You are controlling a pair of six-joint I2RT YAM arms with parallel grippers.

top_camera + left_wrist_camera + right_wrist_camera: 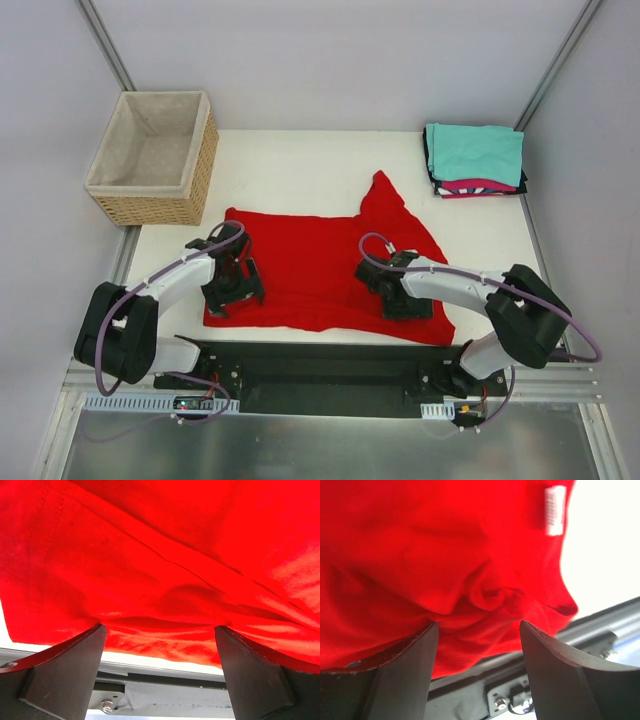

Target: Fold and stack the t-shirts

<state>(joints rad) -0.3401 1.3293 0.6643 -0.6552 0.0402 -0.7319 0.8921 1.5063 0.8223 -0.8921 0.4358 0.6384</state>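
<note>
- A woven wicker basket (150,160) with a beige cloth lining stood at the far left corner of the white table (300,165).
- The left gripper (232,285) was down on the near left part of the cloth. In the left wrist view, its two dark fingers (65,675) stood wide apart. Red cloth lay spread across the gap at their tips, and the jaws were not clamped on it (160,630).
- The plain bright red short-sleeved cloth t-shirt (310,270) lay spread out on the near half of the table, between the two arms. Its near hem ran beside the black base rail (330,365). One part rose to a point toward the far right.
- The right gripper (395,295) rested on the near right part of the red t-shirt. In the right wrist view its fingers (560,675) were also spread. A bunched fold of red cloth sat in the gap, and the jaws had not closed on it (477,625). A small white label (555,510) showed on the cloth further off.
- At the far right corner lay a stack of folded rectangles, well apart from the red t-shirt. It had a teal shirt (475,152) on top, a magenta-pink shirt (478,186) beneath, and black cloth (429,160) at its left edge.
</note>
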